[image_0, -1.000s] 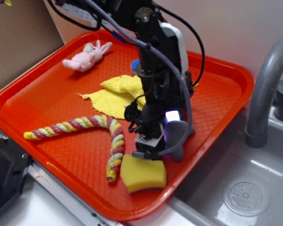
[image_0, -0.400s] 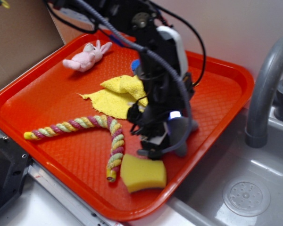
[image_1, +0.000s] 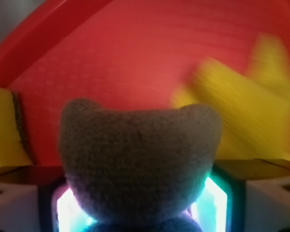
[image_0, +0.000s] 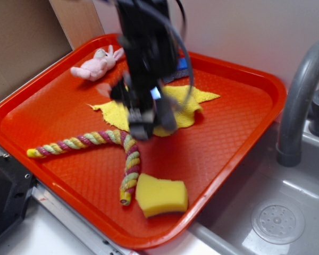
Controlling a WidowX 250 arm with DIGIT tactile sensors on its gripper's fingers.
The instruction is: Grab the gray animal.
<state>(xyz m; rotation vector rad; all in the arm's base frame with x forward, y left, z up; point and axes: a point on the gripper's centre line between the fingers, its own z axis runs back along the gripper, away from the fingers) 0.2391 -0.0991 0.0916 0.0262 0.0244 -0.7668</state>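
Grab looks done: gray animal (image_1: 140, 166) clamped in the gripper (image_0: 149, 114), lifted clear of the tray (image_0: 239, 133); only holding on left. Counted, largest down: one tray below, one yellow cloth (image_0: 183, 106) just behind, one rope toy (image_0: 95, 141) below-left, one sponge (image_0: 160, 195) below, one pink bunny (image_0: 95, 65) far-left.

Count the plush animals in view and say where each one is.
2. The pink bunny lies at the tray's far-left corner; the gray animal is clamped in the gripper, above the yellow cloth.
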